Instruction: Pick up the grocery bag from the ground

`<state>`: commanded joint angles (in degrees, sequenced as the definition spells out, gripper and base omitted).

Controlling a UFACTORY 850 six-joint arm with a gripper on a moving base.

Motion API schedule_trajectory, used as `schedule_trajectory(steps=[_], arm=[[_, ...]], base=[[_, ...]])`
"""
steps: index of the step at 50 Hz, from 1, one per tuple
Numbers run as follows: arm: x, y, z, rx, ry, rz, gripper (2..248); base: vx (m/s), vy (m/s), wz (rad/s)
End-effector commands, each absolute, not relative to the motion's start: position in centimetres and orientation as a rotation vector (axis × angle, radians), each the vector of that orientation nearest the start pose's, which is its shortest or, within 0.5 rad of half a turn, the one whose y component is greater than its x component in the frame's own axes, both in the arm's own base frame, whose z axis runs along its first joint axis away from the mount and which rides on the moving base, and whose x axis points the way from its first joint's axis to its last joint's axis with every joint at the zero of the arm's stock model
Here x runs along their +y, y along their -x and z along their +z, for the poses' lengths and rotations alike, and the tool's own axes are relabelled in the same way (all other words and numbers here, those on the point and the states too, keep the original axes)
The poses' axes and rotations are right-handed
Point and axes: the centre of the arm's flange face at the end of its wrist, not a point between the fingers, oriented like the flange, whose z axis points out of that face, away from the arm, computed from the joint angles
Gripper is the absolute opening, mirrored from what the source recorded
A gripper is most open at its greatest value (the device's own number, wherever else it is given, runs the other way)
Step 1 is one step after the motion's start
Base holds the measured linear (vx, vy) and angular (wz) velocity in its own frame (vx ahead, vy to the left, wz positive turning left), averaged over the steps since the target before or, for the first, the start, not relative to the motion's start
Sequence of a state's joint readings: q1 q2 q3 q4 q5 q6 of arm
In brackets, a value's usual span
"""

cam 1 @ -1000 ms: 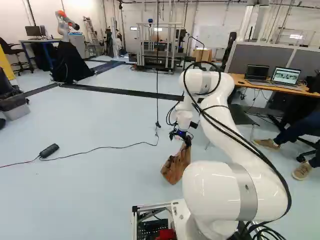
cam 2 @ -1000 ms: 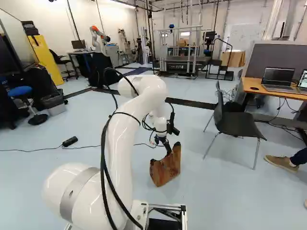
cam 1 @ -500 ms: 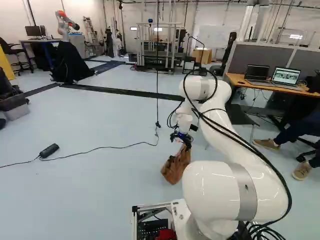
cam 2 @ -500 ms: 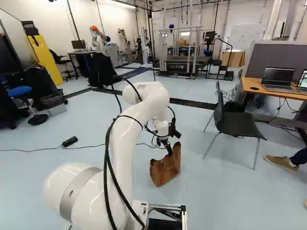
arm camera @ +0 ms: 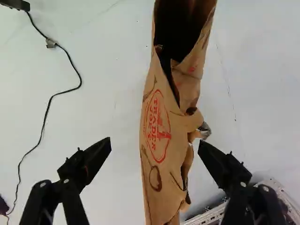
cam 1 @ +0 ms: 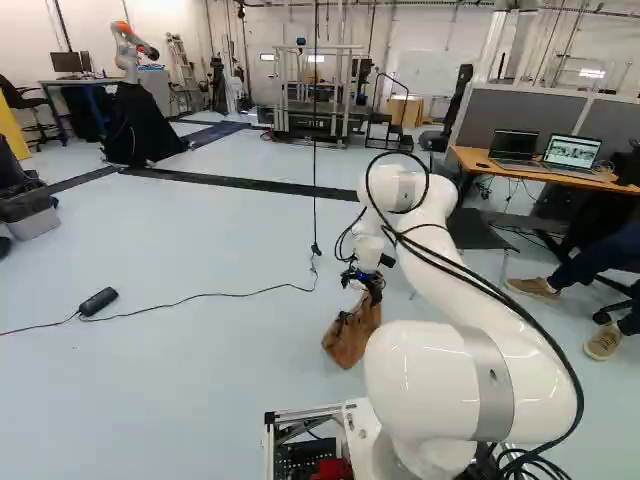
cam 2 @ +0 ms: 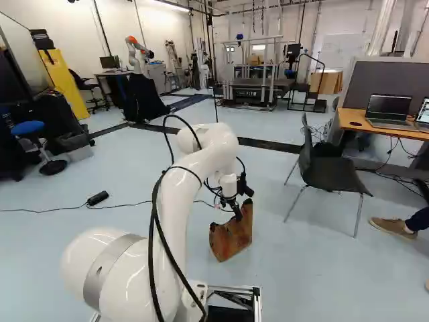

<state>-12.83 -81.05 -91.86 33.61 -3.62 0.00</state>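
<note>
Look first at the pale floor (cam 1: pixel 200 380), crossed by a dark strip (cam 1: pixel 240 184). Start from the gripper (arm camera: pixel 155 142), with fingers set wide and holding nothing. Find the grocery bag (arm camera: pixel 166 145) between them in the wrist view, with its long axis running ahead through the gap, square to the closing line; judge that fit for a pinch across its narrow width. Note more room on the side of the cable (arm camera: pixel 81 80) than on that of the metal frame (arm camera: pixel 213 215). Read depth with caution: cannot tell contact from near miss at the closer fingertip. Expect a little centring, perhaps lowering, before closing. Place the bag on the floor, just past the frame's front edge and well short of the strip. Count outward: two fingers; one bag; one white arm (cam 1: pixel 440 375), hence no choice of arm; one black power brick (cam 1: pixel 98 301); one grey chair (cam 2: pixel 332 176) beside the desk (cam 2: pixel 355 119); two laptops (cam 1: pixel 572 153) near its far edge; beyond the strip, another robot (cam 2: pixel 137 54), just one.
</note>
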Motion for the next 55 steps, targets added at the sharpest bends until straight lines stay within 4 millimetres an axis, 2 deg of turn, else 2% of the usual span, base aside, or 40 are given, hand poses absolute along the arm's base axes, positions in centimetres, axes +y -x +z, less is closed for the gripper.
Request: schedule_trajectory(steps=[55], arm=[[-13.6,-60.9,-13.5,1.21,2.832,-0.182,247]], base=[[0.0,0.0,0.0]])
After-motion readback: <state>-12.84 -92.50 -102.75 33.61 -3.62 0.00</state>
